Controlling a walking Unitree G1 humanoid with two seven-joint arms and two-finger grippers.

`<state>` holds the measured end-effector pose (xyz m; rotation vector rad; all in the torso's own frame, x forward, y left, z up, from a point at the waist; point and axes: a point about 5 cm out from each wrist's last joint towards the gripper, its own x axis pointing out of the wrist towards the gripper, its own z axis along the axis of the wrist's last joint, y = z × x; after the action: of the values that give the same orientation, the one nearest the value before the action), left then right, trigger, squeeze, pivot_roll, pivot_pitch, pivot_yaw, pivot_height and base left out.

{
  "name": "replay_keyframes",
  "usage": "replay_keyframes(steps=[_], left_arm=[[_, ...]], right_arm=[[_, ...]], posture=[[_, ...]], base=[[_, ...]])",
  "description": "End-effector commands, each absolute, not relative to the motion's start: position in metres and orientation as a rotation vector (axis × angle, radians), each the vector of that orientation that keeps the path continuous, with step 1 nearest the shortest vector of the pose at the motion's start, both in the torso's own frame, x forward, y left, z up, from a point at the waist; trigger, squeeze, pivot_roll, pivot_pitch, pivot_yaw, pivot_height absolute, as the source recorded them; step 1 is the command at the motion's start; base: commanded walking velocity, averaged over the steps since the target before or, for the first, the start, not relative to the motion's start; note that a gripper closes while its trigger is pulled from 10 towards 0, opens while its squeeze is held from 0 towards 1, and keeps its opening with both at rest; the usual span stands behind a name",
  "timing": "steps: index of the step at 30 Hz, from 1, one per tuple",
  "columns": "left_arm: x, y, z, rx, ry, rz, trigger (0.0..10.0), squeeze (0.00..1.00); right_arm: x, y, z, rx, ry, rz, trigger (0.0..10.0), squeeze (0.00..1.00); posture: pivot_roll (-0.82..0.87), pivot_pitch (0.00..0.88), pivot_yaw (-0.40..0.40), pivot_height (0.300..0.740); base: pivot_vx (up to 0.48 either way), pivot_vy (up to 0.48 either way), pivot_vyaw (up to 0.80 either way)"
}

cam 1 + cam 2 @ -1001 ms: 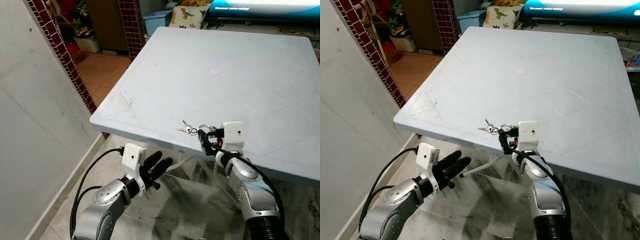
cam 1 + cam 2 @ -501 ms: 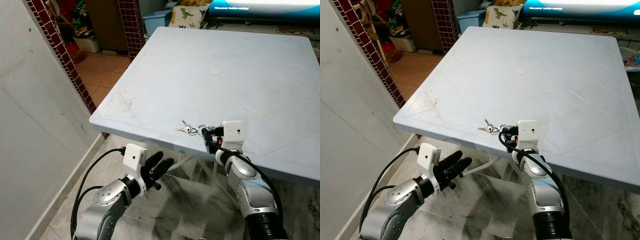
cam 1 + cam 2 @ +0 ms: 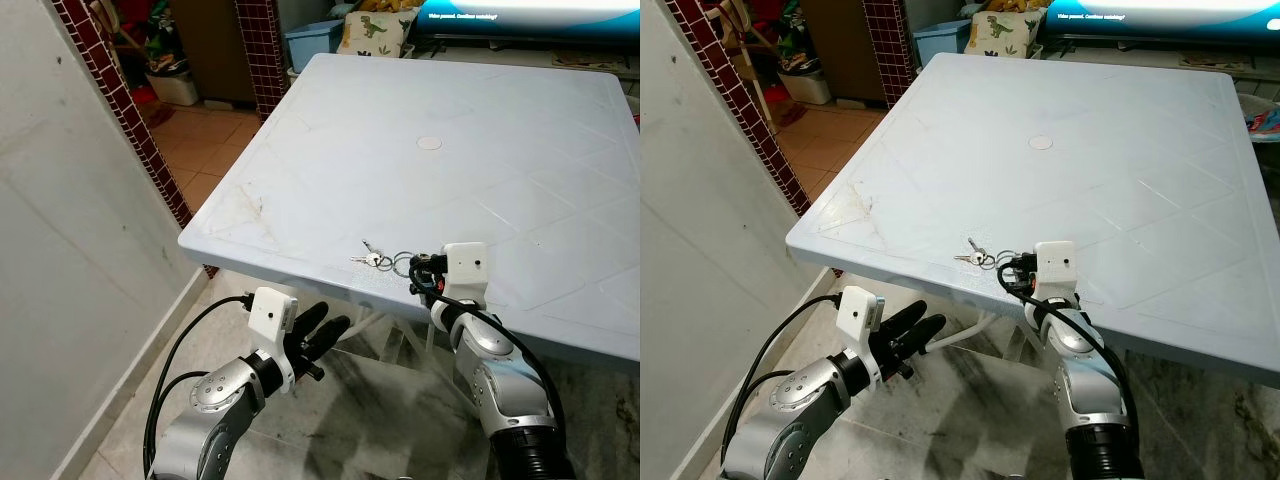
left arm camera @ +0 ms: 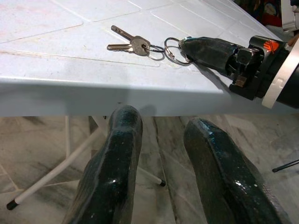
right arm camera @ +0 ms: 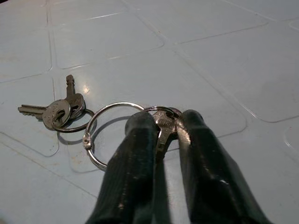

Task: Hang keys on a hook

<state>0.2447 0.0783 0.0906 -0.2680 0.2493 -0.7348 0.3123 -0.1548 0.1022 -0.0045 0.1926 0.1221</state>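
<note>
A: Nearest, what does the left gripper (image 4: 161, 158) show?
B: Its two long black fingers (image 4: 114, 172) stand apart with nothing between them, held below the edge of the pale blue-white plastic table (image 3: 520, 130), over the marbled grey floor (image 3: 370, 400).

A: And the right gripper (image 5: 161, 128)?
B: It rests on the tabletop near the front edge, its black fingers (image 5: 133, 163) pressed together on one small silver key of the bunch of keys on linked wire rings (image 5: 70, 112).

A: How does the bunch look?
B: One key is pinched between the fingertips. Just past the tips lies a large thin ring, tilted partly off the table, and beyond it a smaller ring carries two dull silver keys.

A: Which way does it run?
B: Its long axis leads straight away from the right fingertips, towards the robot's left, along the table's front edge. The two far keys fan apart, their blades pointing away from the gripper.

A: Any writing?
B: None can be read on the keys. Far beyond the table a glowing blue screen (image 3: 530, 12) carries a line of white text too small to read, and beside it a cream cushion printed with a green dinosaur (image 3: 375, 30) stands near a blue plastic tub (image 3: 312, 42).

A: Further left?
B: A dark red mosaic-tiled pillar (image 3: 120, 100) against a grey wall (image 3: 60, 280).
</note>
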Motion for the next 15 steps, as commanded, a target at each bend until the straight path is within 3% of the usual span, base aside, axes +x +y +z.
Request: replay_keyframes(steps=[1,15], left_arm=[[0.244,0.081,0.089,-0.248,0.254,-0.727,10.0,0.0],[0.244,0.083,0.088,-0.234,0.252,-0.725,10.0,0.0]], right_arm=[[0.308,-0.153,0.092,-0.005,0.239,0.122,0.0,0.0],[0.314,-0.165,0.098,0.013,0.215,0.064,0.0,0.0]], posture=[[-0.11,0.099,0.101,0.74],[-0.11,0.098,0.101,0.74]], base=[[0.0,0.0,0.0],[0.0,0.0,0.0]])
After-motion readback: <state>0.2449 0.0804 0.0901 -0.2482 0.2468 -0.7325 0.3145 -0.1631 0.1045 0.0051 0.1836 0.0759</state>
